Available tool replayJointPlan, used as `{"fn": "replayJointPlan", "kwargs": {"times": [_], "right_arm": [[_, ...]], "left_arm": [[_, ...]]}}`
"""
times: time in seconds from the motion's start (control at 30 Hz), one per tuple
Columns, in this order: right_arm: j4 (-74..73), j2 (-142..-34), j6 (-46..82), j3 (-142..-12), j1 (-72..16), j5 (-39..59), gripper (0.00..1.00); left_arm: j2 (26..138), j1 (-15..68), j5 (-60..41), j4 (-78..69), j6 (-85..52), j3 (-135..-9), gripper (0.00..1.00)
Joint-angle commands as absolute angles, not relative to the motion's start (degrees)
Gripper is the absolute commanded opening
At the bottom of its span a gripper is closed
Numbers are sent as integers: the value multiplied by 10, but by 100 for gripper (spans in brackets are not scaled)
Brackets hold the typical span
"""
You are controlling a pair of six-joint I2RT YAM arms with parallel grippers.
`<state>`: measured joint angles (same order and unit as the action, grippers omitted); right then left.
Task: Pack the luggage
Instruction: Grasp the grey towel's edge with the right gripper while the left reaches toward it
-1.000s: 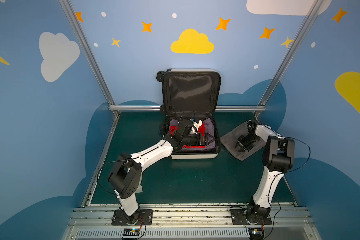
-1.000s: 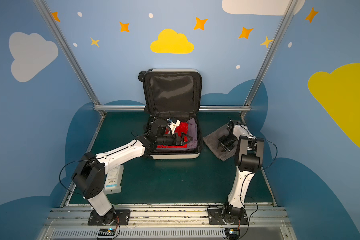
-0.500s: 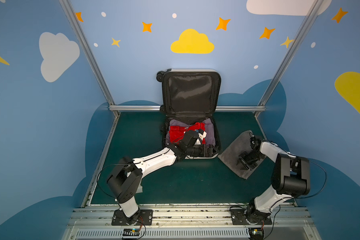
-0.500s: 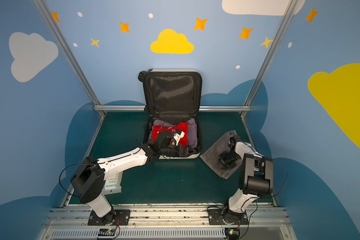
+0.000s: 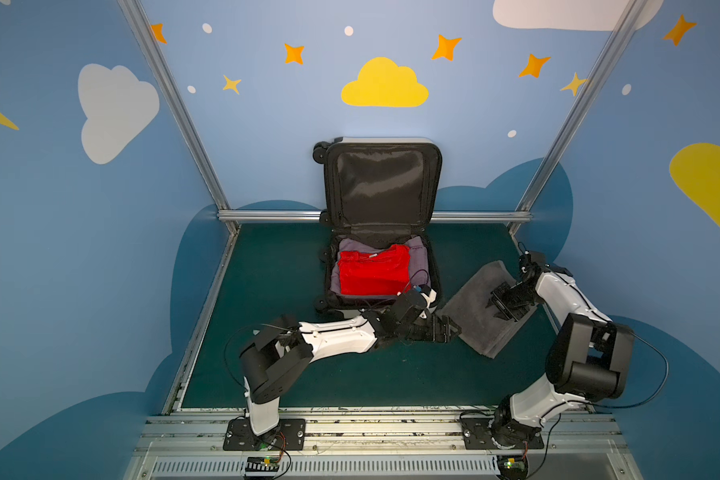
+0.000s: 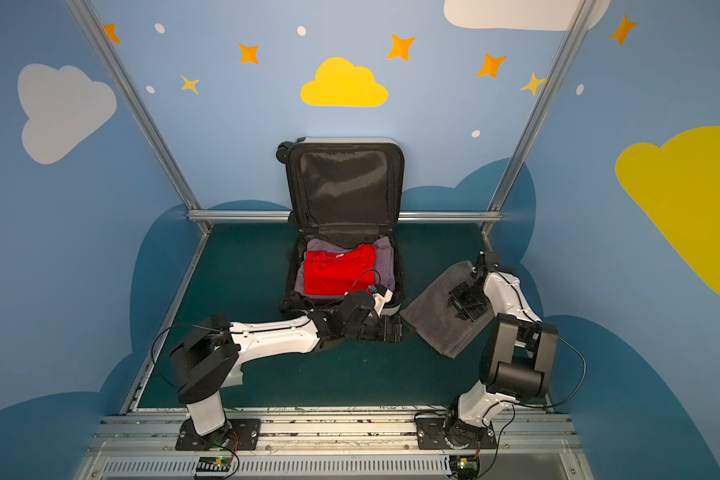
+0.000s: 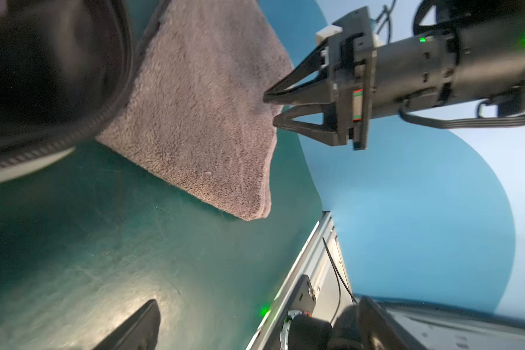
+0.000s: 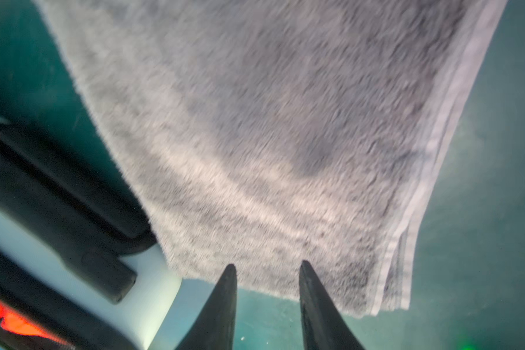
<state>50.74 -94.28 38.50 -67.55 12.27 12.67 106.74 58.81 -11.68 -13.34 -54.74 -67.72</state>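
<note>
Has the luggage [image 5: 381,187] open at the back of the mat [image 5: 287,291], red garment [image 5: 373,276] inside. Sets left gripper [image 5: 454,330], jaws wide, low at the near corner of the folded grey towel [image 5: 474,316] beside the case; poises right gripper [image 8: 267,265], jaws part-open and empty, over its middle, likely for a two-handed lift.

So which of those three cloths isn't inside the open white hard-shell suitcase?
The fluffy grey towel, lying on the green table beside the suitcase; the red garment and lilac one beneath are inside.

Top views overhead-front; wrist views close, sharing towel [image 7: 194,91].
</note>
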Motion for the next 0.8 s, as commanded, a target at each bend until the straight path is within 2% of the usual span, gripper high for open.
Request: {"fn": "replayJointPlan", "kwargs": {"times": [0.0,0.3,0.6,0.77], "right_arm": [[515,-964,374,-667,148,138,36],[481,-998,382,-626,183,165,35],[461,-999,388,-596,194,188,34],[459,-997,386,-593,197,189,34]], "left_arm": [[1103,602,-75,-187,-607,-695,99],[1197,635,-1,-206,-717,-750,97],[1251,647,56,-148,-784,-817,85],[1286,651,65,-131,-815,-852,82]]}}
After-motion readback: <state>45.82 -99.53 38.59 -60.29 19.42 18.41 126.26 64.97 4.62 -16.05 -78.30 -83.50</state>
